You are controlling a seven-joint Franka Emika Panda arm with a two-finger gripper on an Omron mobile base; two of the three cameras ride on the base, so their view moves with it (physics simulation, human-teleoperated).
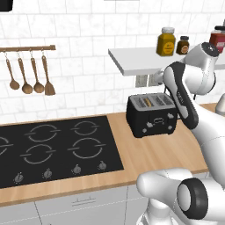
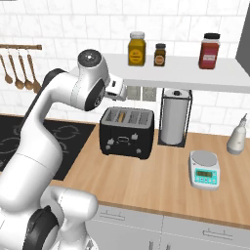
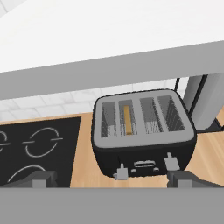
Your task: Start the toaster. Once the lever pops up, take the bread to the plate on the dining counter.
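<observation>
Gripper (image 3: pixel 112 177) hangs above and in front of the toaster (image 3: pixel 144 131), jaws spread wide, nothing between them. In the hand view the two dark fingertips (image 3: pixel 43 177) straddle the bottom of the picture, and the toaster sits just beyond them, ahead and below.

Toaster: black box, silver slotted top, standing on the wood worktop (image 2: pixel 161 180) under the white shelf (image 2: pixel 195 73). Its front face, with the two pale levers (image 3: pixel 121 171), is turned toward the gripper. Long axis runs crosswise to the line of approach, roughly parallel to the line between the fingertips. The four slots run front to back, pointing away from the hand.

The bread (image 3: pixel 127 120) stands on edge in the second slot from the left as the hand view shows it, sunk low, only a brown strip visible. It lies ahead of the gripper and slightly right of its midline; its long edge follows the slot, away from the hand.

Levers sit at the near lower edge of the front face, closest to the fingertips. Judgement: the left lever is already pressed down, so the next thing is to wait for it to pop up. Hob (image 1: pixel 52 149) lies off to the left side of the hand.
</observation>
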